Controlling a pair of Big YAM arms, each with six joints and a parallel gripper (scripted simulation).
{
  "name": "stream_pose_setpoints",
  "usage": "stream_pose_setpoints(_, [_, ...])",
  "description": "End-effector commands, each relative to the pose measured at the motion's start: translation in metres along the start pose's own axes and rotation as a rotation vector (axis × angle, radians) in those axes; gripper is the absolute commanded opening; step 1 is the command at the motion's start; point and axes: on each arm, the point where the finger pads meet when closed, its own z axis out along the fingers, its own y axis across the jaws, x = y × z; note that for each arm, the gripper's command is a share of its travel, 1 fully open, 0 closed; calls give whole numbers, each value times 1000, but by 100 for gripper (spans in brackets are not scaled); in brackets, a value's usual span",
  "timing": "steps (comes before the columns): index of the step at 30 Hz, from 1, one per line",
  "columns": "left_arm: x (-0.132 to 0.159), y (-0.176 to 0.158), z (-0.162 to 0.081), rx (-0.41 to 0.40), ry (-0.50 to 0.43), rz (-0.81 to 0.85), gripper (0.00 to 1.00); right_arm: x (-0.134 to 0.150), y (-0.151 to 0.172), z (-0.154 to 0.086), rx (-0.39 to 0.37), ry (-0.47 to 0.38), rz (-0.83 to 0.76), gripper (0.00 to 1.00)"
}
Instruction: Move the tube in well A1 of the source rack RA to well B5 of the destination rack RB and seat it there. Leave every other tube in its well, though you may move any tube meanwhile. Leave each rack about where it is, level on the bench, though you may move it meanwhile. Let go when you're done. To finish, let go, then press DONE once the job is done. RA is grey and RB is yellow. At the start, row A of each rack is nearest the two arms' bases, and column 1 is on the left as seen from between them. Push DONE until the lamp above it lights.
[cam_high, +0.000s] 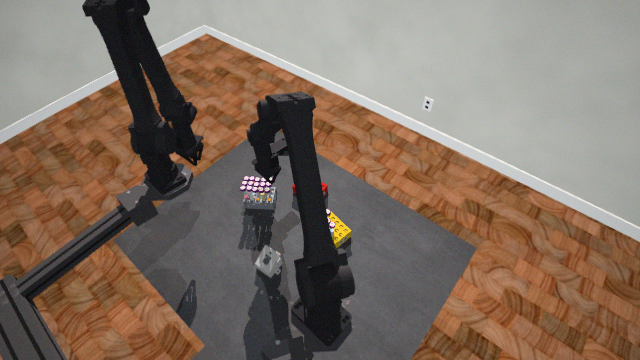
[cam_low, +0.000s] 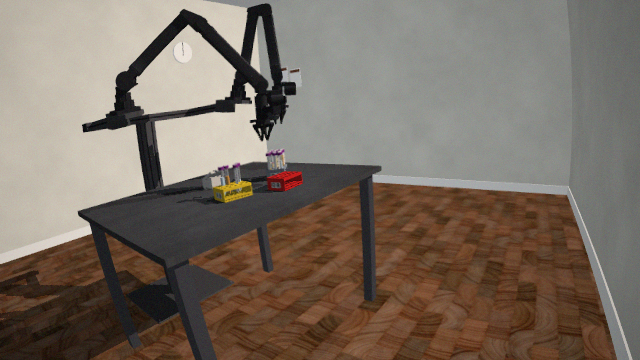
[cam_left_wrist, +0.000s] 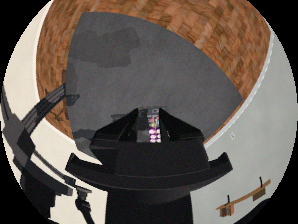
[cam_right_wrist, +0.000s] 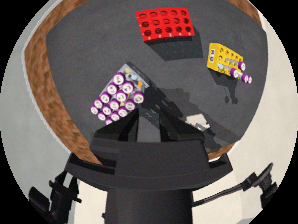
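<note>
The grey rack RA (cam_high: 260, 205) (cam_right_wrist: 142, 76) stands on the table with several purple-capped tubes (cam_high: 256, 184) (cam_low: 276, 160) (cam_right_wrist: 111, 90). The yellow rack RB (cam_high: 343, 235) (cam_low: 233, 192) (cam_right_wrist: 215, 56) holds four purple-capped tubes. My right gripper (cam_high: 270, 181) (cam_low: 262, 138) (cam_right_wrist: 148, 111) is partly open and empty, above the table beside the grey rack's tubes in the right wrist view. My left gripper (cam_high: 197, 160) (cam_left_wrist: 148, 112) is partly open and empty, high up and back near its own base. Well labels are too small to read.
A red rack (cam_high: 325, 189) (cam_low: 285, 181) (cam_right_wrist: 165, 23) with no tubes stands near the yellow and grey racks. A pale box (cam_high: 270, 262) (cam_low: 212, 181) (cam_right_wrist: 197, 121) stands nearer the arm bases; I cannot tell its lamp's state. The right arm hides part of the yellow rack in the top view.
</note>
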Motion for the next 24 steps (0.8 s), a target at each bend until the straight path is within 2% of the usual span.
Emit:
stream_pose_setpoints(1, [-1, -3, -1, 6, -2, 0, 30, 3, 27, -5, -18, -8, 30, 30])
stream_pose_setpoints(11, [-1, -3, -1, 6, -2, 0, 30, 45, 66, -8, -21, -6, 30, 30])
stream_pose_setpoints(16, [-1, -3, -1, 6, -2, 0, 30, 36, 70, -5, -18, -4, 57, 30])
stream_pose_setpoints(18, [-1, -3, -1, 6, -2, 0, 30, 56, 82, -7, -22, -6, 34, 30])
stream_pose_setpoints(24, [-1, -3, -1, 6, -2, 0, 30, 83, 106, -8, -24, -4, 30, 30])
